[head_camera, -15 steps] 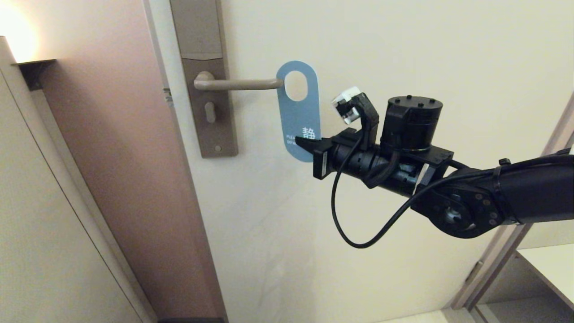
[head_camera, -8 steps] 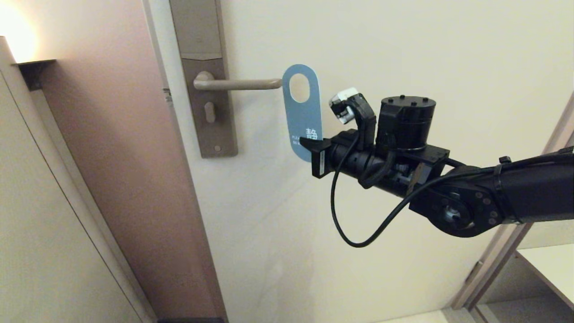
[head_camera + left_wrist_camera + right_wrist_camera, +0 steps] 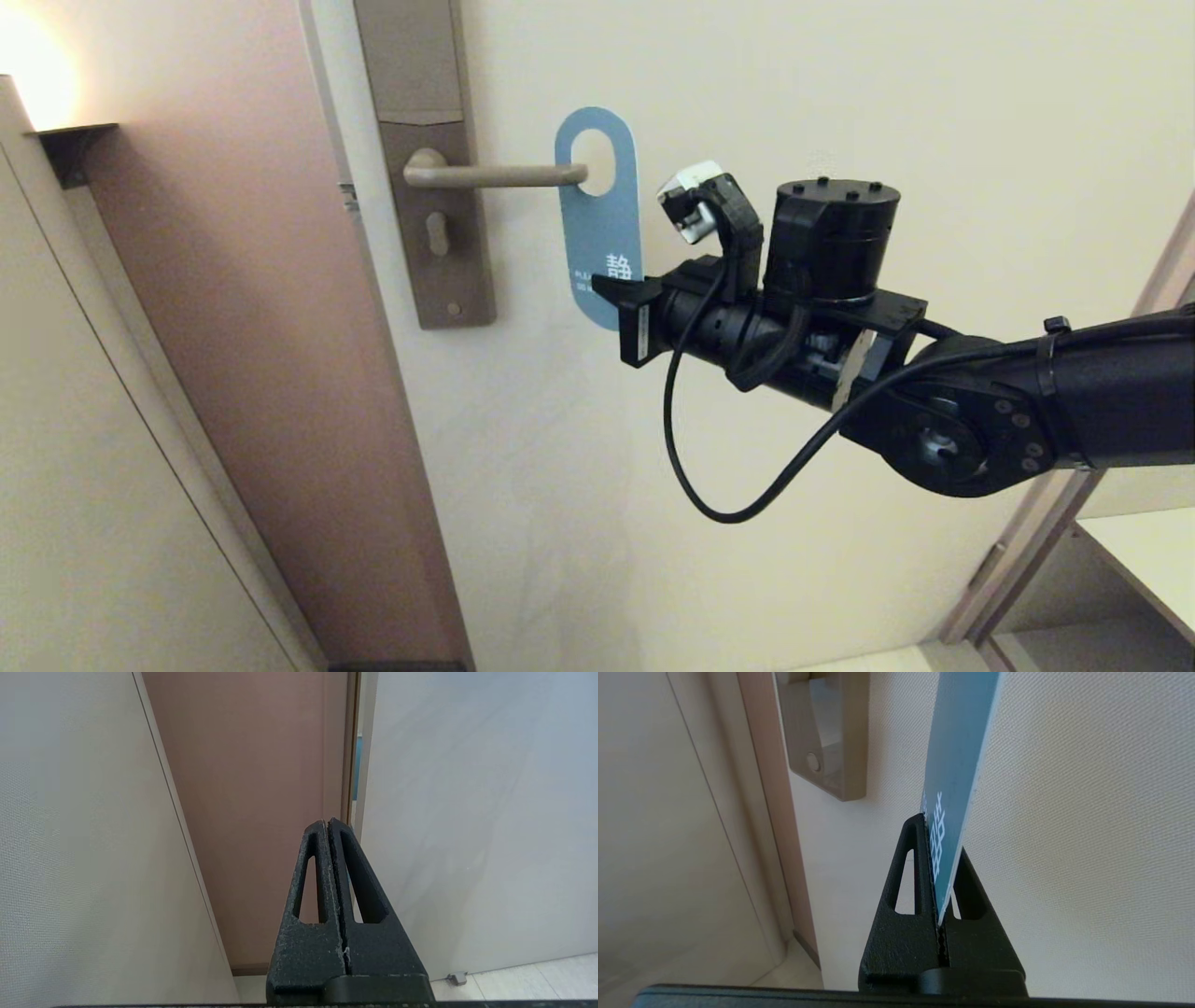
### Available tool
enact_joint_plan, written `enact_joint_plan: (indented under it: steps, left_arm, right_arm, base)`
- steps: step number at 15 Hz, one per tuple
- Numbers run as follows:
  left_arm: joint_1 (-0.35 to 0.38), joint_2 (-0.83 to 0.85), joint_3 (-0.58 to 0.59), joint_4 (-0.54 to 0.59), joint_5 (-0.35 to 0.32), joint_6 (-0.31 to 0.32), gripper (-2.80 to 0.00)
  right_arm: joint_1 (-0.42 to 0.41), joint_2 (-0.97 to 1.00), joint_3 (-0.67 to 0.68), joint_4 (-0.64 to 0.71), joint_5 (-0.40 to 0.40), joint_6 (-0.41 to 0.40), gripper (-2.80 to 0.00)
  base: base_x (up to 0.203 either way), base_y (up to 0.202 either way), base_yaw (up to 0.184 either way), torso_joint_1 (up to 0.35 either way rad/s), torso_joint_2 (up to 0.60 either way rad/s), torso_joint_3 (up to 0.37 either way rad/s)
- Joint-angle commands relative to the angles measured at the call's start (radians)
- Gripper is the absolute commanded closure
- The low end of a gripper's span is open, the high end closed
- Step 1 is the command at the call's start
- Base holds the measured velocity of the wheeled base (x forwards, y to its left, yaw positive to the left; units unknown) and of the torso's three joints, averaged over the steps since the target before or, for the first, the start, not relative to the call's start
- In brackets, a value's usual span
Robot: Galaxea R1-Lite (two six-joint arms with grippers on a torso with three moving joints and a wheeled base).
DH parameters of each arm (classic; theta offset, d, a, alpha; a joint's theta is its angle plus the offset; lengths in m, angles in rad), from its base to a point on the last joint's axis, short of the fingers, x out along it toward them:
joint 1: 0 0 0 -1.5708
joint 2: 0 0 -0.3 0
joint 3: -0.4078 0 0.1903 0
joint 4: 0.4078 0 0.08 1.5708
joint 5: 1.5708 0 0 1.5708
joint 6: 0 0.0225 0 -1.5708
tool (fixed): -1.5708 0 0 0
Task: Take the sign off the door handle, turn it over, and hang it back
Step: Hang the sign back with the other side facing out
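Observation:
The sign (image 3: 597,229) shows its blue face with white lettering and stands upright. My right gripper (image 3: 618,291) is shut on its lower edge. The rounded tip of the door handle (image 3: 495,175) just enters the sign's oval hole. In the right wrist view the sign (image 3: 955,770) rises edge-on from between the right gripper (image 3: 941,835), close to the cream door. My left gripper (image 3: 327,823) is shut and empty, low down facing the gap between door and frame; the head view does not show it.
The handle sits on a tall brown-grey backplate (image 3: 425,159) with a keyhole below the lever. The cream door (image 3: 840,103) lies behind the sign. A brown door frame (image 3: 252,308) runs down the left. A white shelf (image 3: 1144,551) stands at the lower right.
The right arm carried the sign left and slightly up. The sign's hole was beside the handle's end earlier; now the handle's tip sits inside it.

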Motion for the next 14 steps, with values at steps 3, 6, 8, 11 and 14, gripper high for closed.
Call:
enact_joint_plan:
  steps: [3, 6, 8, 11, 14]
  left_arm:
    - [0.0, 0.001, 0.0, -0.002, 0.0, 0.0, 0.0]
    - [0.0, 0.001, 0.0, -0.001, 0.0, 0.0, 0.0]
    - [0.0, 0.001, 0.0, 0.0, 0.0, 0.0, 0.0]
    - [0.0, 0.001, 0.0, -0.001, 0.0, 0.0, 0.0]
    - [0.0, 0.001, 0.0, -0.001, 0.0, -0.001, 0.0]
  right_arm:
    - [0.022, -0.006, -0.009, 0.013, -0.002, -0.003, 0.0]
    - [0.047, -0.004, -0.008, 0.013, -0.007, -0.009, 0.0]
    - [0.055, -0.003, -0.001, 0.013, -0.007, -0.038, 0.0]
    - [0.065, -0.003, -0.001, 0.014, -0.005, -0.039, 0.0]
    - [0.074, 0.0, -0.003, 0.054, -0.004, -0.04, 0.0]
  base:
    - [0.0, 0.0, 0.0, 0.0, 0.0, 0.0]
    - [0.0, 0.0, 0.0, 0.0, 0.0, 0.0]
    - [0.0, 0.0, 0.0, 0.0, 0.0, 0.0]
    - [0.0, 0.0, 0.0, 0.0, 0.0, 0.0]
    - [0.0, 0.0, 0.0, 0.0, 0.0, 0.0]
